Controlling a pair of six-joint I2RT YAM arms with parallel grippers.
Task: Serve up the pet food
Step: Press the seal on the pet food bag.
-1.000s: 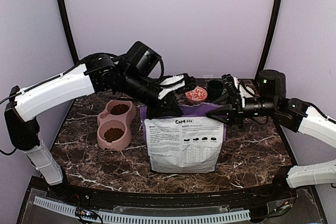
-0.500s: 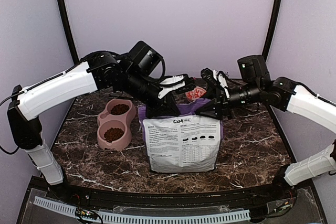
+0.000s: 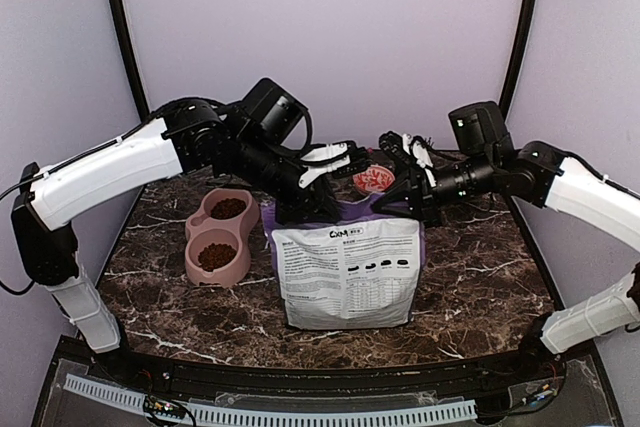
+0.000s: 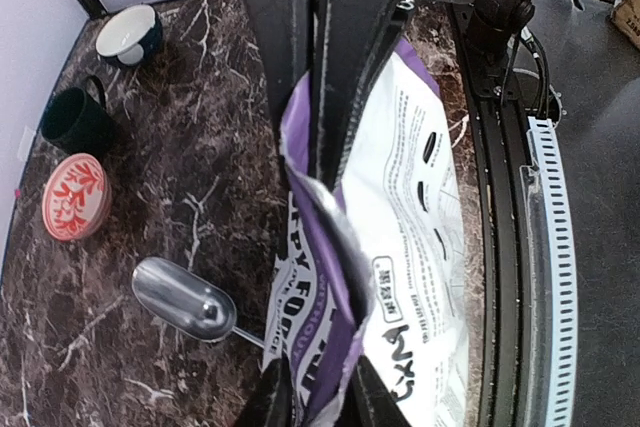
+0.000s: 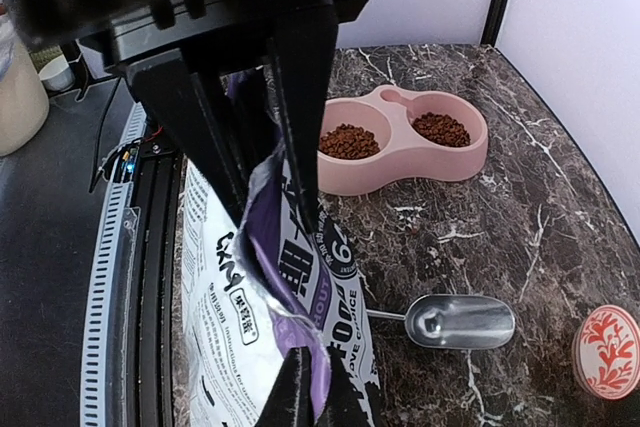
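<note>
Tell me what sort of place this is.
Most likely a robot test booth staged as a pet-feeding corner, not a home. Plain lilac walls close in a dark marble-look tabletop. On it stand a pink double bowl holding the pet food, a purple-and-white bag and a metal scoop.

Reddish-brown pet food (image 5: 352, 141) heaped in both bowl wells

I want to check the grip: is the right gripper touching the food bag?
Touching. In the right wrist view the right gripper pinches the top edge of the purple-and-white bag between its closed fingers, with no gap visible.
</note>
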